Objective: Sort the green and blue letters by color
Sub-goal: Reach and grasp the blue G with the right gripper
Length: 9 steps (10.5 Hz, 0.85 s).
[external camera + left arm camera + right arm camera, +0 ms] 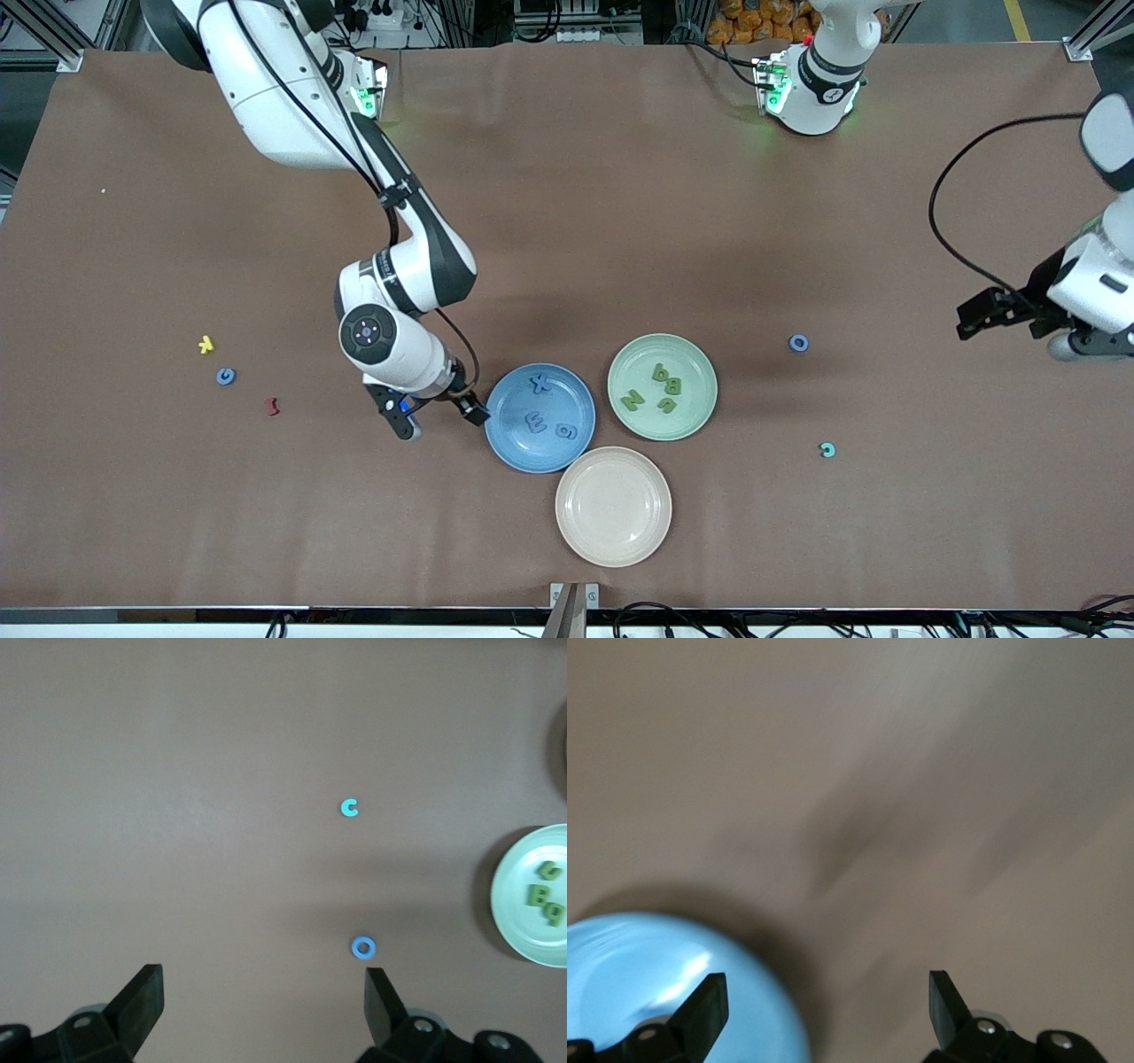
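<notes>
A brown table (620, 221) carries three plates grouped near its middle. The blue plate (540, 417) holds three blue letters (538, 418), an X, an E and a G. Beside it, toward the left arm's end, the green plate (663, 386) holds four green letters (653, 389). The cream plate (613, 506), nearest the front camera, has nothing on it. The right gripper (434, 418) hangs just beside the blue plate's rim on the right arm's side, its fingers spread apart and grasping nothing; the right wrist view shows both fingers (709, 1005) wide with the plate's edge between them. The left gripper (264, 1001) waits near the table's edge at the left arm's end, likewise released and empty. Loose on the cloth lie a blue ring (798, 343), a teal C (827, 450), a second blue letter (226, 377), a yellow letter (205, 345) and a red letter (273, 406).
</notes>
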Motion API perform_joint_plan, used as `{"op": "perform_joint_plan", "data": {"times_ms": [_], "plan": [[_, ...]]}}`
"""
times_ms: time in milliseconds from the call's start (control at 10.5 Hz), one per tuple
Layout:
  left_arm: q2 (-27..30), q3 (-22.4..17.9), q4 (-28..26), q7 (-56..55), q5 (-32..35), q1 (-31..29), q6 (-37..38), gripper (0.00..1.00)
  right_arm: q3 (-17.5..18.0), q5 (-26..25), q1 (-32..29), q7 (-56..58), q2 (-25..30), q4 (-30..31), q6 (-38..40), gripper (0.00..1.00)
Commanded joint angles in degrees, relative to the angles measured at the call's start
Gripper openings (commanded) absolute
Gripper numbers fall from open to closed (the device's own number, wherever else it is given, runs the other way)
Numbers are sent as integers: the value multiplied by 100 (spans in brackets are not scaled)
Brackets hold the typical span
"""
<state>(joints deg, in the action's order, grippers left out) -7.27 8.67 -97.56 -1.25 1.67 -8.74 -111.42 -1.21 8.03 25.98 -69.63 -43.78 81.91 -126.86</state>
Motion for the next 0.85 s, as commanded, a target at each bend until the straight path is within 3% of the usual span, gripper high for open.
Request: {"op": "perform_joint_plan", "data": {"times_ms": [0,475,759], "plan": [[181,-32,569,-297,-176,268,961,100,33,-1048,-784,1613,176,88,959,100],[234,65,1222,-350,-114,576,1904,100,-2,-1093,-1717,3724,624,816,795,100],[305,205,1405,-350,-140,584,2009,100,-11,-1102,-2209,5026,1072,1965,-239,100]]}}
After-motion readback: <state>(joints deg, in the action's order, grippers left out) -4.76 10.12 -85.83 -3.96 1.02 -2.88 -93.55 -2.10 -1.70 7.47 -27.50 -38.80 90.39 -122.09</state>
